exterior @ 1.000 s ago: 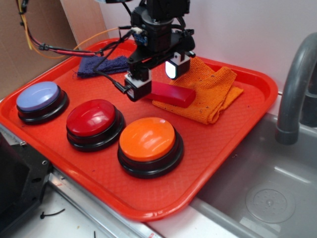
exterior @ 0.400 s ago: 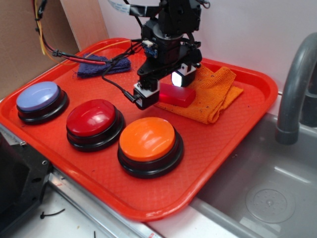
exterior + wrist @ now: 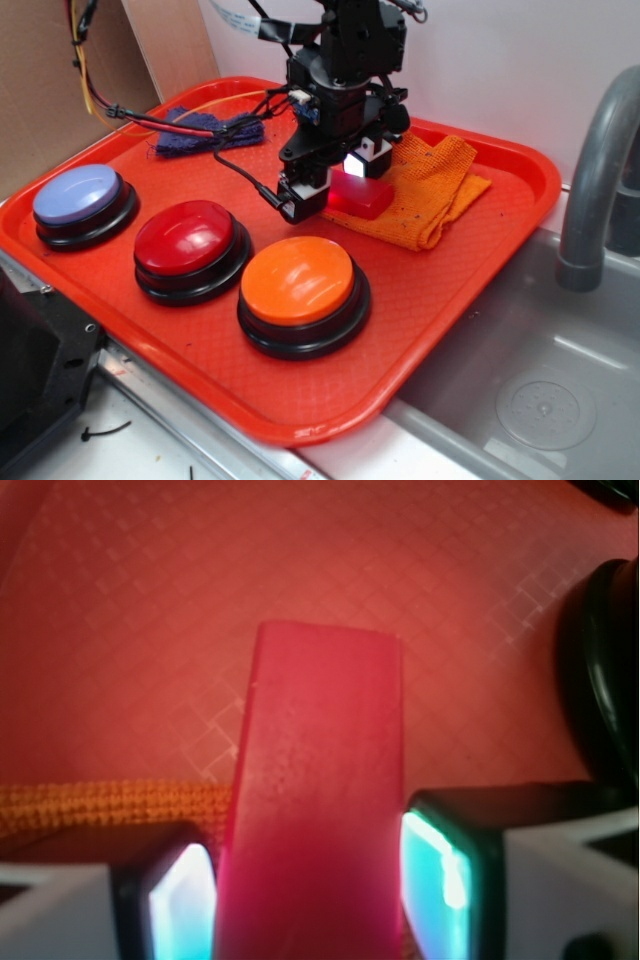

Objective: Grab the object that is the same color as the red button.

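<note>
Red block (image 3: 318,800) between jaws, seemingly over orange cloth (image 3: 425,190).

We note a solid red block (image 3: 358,195) on an orange woven cloth (image 3: 430,190). Red tray (image 3: 470,270) with a diamond texture. Dome buttons: dark red (image 3: 185,237), orange (image 3: 297,280), lavender-blue (image 3: 76,193), all on black bases. Navy cloth (image 3: 205,130) at the rear.

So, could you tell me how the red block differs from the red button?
The red block is a flat bar with straight edges; the red button is a round glossy dome on a black ring. The block sits between the fingers of the gripper by the orange cloth; the button stands untouched on the tray. Both are red.
</note>
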Tool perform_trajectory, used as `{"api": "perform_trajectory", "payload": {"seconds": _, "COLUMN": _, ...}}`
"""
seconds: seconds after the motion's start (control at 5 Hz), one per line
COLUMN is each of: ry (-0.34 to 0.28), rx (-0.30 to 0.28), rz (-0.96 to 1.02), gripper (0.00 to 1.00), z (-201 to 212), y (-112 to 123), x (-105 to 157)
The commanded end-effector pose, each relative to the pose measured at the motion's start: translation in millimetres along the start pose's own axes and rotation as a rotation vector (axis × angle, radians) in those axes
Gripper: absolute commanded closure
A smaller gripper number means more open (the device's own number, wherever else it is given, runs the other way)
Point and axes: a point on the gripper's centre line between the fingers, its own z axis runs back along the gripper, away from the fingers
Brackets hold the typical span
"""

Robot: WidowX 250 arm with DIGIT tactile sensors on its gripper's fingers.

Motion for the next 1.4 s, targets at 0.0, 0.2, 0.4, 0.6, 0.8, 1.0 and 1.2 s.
{"api": "perform_trajectory", "payload": {"seconds": 0.0, "ry": 0.13, "rx": -0.112, "rz": -0.173, "gripper": 1.0, "z": 33.6, "y": 0.7, "x": 30.4}}
{"api": "perform_trajectory", "payload": {"seconds": 0.2, "ry": 0.145, "rx": -0.17, "rz": -0.281, "gripper": 1.0, "z": 65.1, "y": 3.1, "x": 49.1}}
{"api": "perform_trajectory", "payload": {"seconds": 0.4, "ry": 0.271, "rx": -0.161, "rz": -0.526, "gripper": 1.0, "z": 95.3, "y": 0.8, "x": 70.3}}
{"api": "perform_trajectory", "payload": {"seconds": 0.6, "ry": 0.263, "rx": -0.202, "rz": -0.774, "gripper": 1.0, "z": 119.3, "y": 0.9, "x": 85.2}}
{"api": "perform_trajectory", "payload": {"seconds": 0.8, "ry": 0.262, "rx": -0.255, "rz": -0.942, "gripper": 1.0, "z": 147.5, "y": -0.7, "x": 102.8}}
{"api": "perform_trajectory", "payload": {"seconds": 1.0, "ry": 0.231, "rx": -0.348, "rz": -1.04, "gripper": 1.0, "z": 169.7, "y": 4.0, "x": 114.9}}
{"api": "perform_trajectory", "payload": {"seconds": 1.2, "ry": 0.227, "rx": -0.37, "rz": -1.067, "gripper": 1.0, "z": 178.2, "y": 4.4, "x": 122.2}}
